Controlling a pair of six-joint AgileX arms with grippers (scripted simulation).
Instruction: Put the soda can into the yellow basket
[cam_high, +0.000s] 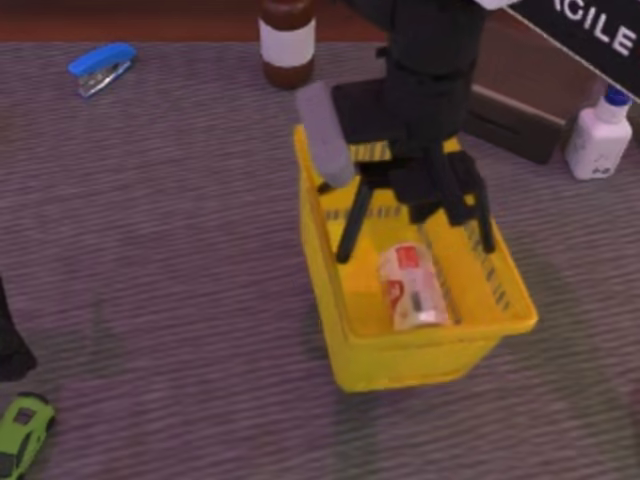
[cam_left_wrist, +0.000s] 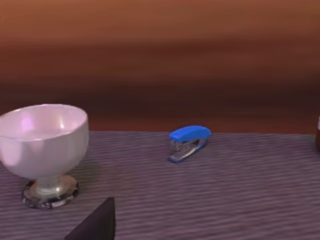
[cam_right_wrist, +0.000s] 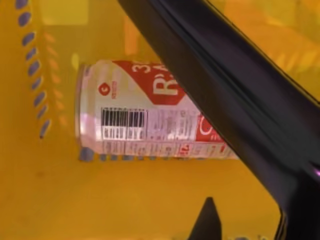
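Nearest you in the top view, at the table's front left corner, a lime-green toy car (cam_high: 22, 430) with glossy moulded bodywork sits on the grey, finely ribbed tablecloth (cam_high: 180, 260). Just above it a dark sliver of your left arm (cam_high: 12, 345) pokes in from the left edge; only one finger of its gripper is in sight, so you cannot tell how its fingers stand.

Move inward and you reach the yellow basket (cam_high: 420, 360), a bright, smooth plastic rectangle with rows of slots in its walls, set a little askew right of the table's middle. The soda can (cam_high: 412, 287) lies on its side on the basket floor, against the front wall: a small white cylinder with red print and, in the right wrist view, a barcode panel on its glossy skin (cam_right_wrist: 145, 125). One thin black handle (cam_high: 352, 222) of the basket slants across its opening.

Your right gripper (cam_high: 440, 205) hangs over the rear half of the basket, above the can and apart from it; its blocky black fingers are spread and hold nothing.

Farther back, a brown bottle (cam_high: 287, 40) with a white label stands beyond the basket's far-left corner. A white glue bottle (cam_high: 598, 132) with a blue cap stands at the far right, and a blue stapler (cam_high: 101, 68) with a rounded top lies at the far left. The left wrist view also shows a pearly white footed bowl (cam_left_wrist: 44, 150) on the cloth.
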